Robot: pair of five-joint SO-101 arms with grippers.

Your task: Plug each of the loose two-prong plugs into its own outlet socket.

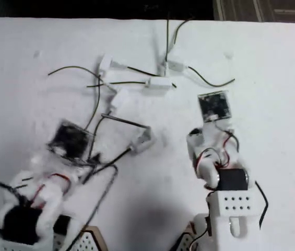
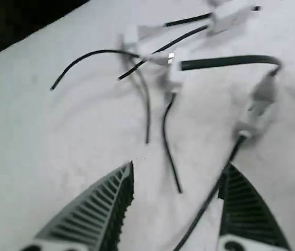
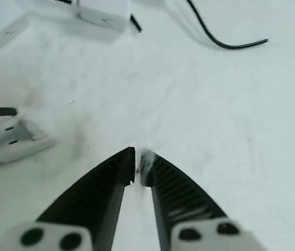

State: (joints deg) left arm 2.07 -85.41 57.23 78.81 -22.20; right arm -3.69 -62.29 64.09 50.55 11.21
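Several white plugs and sockets with black wires lie across the far middle of the table. One white plug (image 1: 143, 140) (image 2: 257, 104) lies nearer, and its black cable (image 1: 103, 164) (image 2: 204, 209) runs back between the fingers of my left gripper (image 1: 71, 138) (image 2: 178, 175), which stands open just above the table with nothing held. My right gripper (image 1: 213, 104) (image 3: 139, 159) is shut and empty over bare table, right of the cluster. A white piece with two dark marks (image 3: 14, 138) lies off to its side. Two white socket blocks (image 1: 158, 82) (image 1: 173, 66) (image 3: 105, 13) lie beyond it.
More white connectors (image 1: 105, 64) (image 1: 120, 97) and loose black wires (image 1: 71, 69) (image 1: 210, 81) spread over the far middle. The table's far edge (image 1: 84, 19) meets a dark background. Perforated bases (image 1: 87, 240) stand at the near edge.
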